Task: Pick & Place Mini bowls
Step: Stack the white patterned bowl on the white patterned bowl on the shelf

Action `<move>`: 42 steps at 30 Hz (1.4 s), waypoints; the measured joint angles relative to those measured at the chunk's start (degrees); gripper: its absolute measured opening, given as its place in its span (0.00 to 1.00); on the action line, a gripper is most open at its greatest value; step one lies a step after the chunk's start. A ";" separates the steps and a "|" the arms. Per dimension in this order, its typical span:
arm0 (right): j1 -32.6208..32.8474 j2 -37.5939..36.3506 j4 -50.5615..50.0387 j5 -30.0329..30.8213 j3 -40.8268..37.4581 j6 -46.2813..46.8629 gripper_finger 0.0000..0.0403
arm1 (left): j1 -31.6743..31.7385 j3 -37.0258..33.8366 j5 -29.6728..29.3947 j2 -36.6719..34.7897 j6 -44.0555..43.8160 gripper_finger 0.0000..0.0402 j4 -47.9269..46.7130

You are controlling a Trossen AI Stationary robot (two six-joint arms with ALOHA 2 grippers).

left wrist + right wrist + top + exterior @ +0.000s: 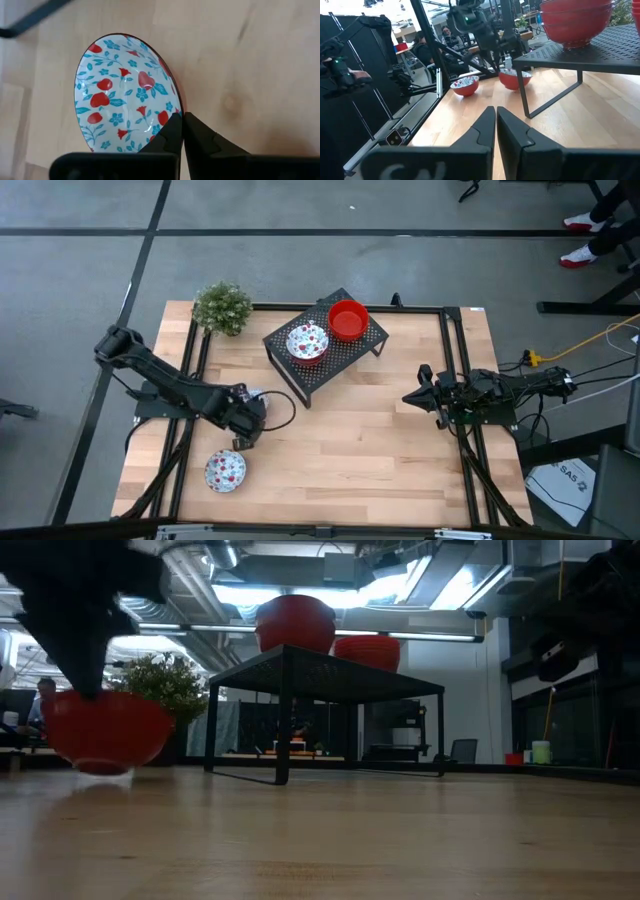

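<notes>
1. Table [400, 450]: pale wood top. The right gripper [412, 396] waits at its right edge, fingers pressed together on nothing.
2. Rack [352, 352]: black perforated metal, at the back centre. It carries a red bowl [347, 320] and, just beside it, a printed bowl [308, 342]. The low view suggests each is a stack, but the count cannot be read.
3. Plant [222, 307]: at the back left corner, well apart from the work.
4. Loose bowl [226, 471]: print side up on the table, near the front left, untouched.
5. Flowered bowl [125, 100]: on the left half of the table, in front of the rack. It is red outside and white with red and blue-green flowers inside.
6. Left gripper [181, 117]: clenched on that bowl's rim, one finger inside and one outside.
7. Handling, as judged: a glazed, rigid, light bowl that is likely brittle and slick. A pinch on the thin rim is the only real hold. It may swing or slip, so it should be lifted slowly and set down flat.
8. Hard to make out:
   - From above, the arm covers most of the flowered bowl.
   - The low view does not settle whether its foot is on the wood or just off it.
   - The near part of its rim is hidden behind the gripper in the left wrist view.
</notes>
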 joint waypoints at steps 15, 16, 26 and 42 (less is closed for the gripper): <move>0.00 0.00 0.00 0.00 0.00 0.00 0.05 | -5.93 0.00 -5.64 -11.09 3.67 0.01 -0.31; 0.00 0.00 0.00 0.00 0.00 0.00 0.05 | -6.21 0.00 -6.03 -11.67 3.90 0.01 -0.31; 0.01 0.00 0.00 0.00 0.00 0.00 0.05 | -7.74 0.00 -12.05 -17.90 3.61 0.01 0.13; 0.00 0.00 0.00 0.00 0.00 0.00 0.05 | -6.63 0.07 -33.03 -28.16 1.46 0.01 11.03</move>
